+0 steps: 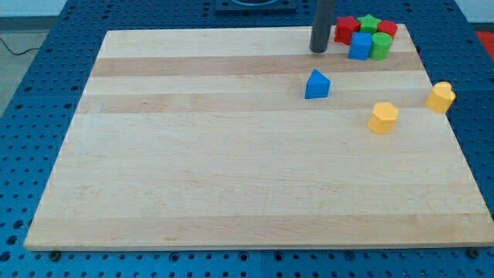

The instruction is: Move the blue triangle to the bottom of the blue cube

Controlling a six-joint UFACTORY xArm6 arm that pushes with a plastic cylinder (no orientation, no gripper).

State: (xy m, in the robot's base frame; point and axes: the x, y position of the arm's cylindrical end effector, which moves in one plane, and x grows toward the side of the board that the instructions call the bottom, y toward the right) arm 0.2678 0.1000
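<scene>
The blue triangle, a small blue wedge-shaped block (316,85), sits alone on the pale wooden board (231,170), right of centre in the upper part of the frame. Above it and slightly to the right stands our dark rod, and our tip (319,51) rests on the board near the top edge, apart from the triangle and just left of a cluster of blocks. We have no pincer at all, only this rod, and it holds nothing. In the cluster at the upper right, the blue cube (360,46) lies at the lower left, a green cylinder (380,45) touching its right side, a red block (345,29) above and to its left, a green star-shaped block (370,22) above it, and another red block (387,29) at the right. Two yellow blocks lie lower: one (383,117) down and right of the triangle, the other (441,97) near the board's right edge.
</scene>
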